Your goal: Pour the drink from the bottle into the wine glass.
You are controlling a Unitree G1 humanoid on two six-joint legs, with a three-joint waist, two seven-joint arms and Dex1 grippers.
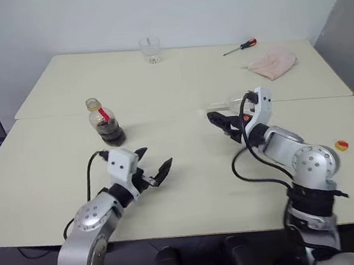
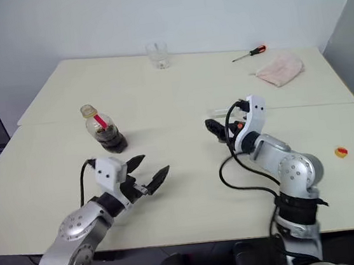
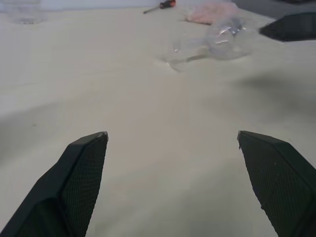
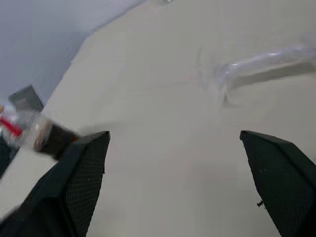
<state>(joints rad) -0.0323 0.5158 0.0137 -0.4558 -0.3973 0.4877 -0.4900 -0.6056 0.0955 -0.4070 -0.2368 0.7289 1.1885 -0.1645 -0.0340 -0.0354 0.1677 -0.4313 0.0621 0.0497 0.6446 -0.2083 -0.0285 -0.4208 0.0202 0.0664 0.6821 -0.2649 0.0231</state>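
A: Pincers first, nearest the viewer. State?

B: Left pincer (image 1: 153,162), near left, fingers spread wide, nothing between them, hanging well above the surface (image 1: 190,188). Right pincer (image 1: 222,123), right of centre and a little farther off, jaws likewise wide apart and holding nothing.

A: Next item out?

B: Yellow cap (image 1: 341,146), lying loose on the surface near the right edge, well apart from everything else.

A: Bottle?

B: Bottle (image 1: 104,123), left of centre, beyond the left pincer. Upright, uncapped, red label strip on the neck. Drink (image 1: 110,134), dark, fills only the lower part of the round body.

A: Wine glass?

B: Wine glass (image 3: 217,42), lying on its side on the surface just beyond the right pincer, right of centre. Clear, and empty as far as can be seen. Whether the pincer touches it I cannot tell.

A: Far end?

B: Pink cloth (image 1: 273,63), bunched, far right. Screwdriver (image 1: 241,46), red handle, just beyond the cloth. Short clear tumbler (image 1: 150,50), upright, far centre, near the back edge.
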